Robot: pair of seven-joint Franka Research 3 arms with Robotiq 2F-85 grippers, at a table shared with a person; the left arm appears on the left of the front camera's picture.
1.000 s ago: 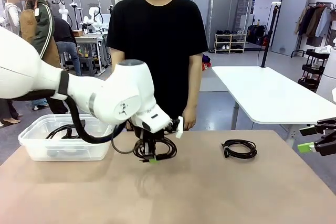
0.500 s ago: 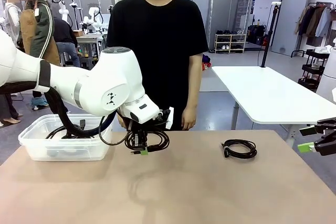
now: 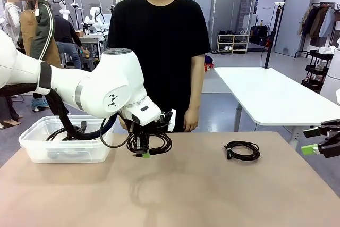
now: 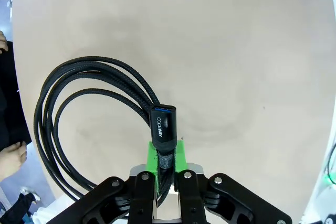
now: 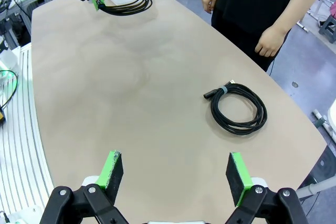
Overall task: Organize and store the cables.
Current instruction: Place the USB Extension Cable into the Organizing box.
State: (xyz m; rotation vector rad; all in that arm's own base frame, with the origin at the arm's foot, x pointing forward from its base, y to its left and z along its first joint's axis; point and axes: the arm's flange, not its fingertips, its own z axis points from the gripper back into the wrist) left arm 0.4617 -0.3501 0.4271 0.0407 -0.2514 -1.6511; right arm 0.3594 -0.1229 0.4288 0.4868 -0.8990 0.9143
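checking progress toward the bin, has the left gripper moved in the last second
Yes. The left gripper, shut on a coiled cable, has shifted left toward the plastic bin, away from the loose cable.

Lab: white worktable [image 3: 276,97], shelf rack [image 3: 232,43]

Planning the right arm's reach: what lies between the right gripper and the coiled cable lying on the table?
Bare tabletop; in the right wrist view nothing sits between the open right gripper and the coiled cable.
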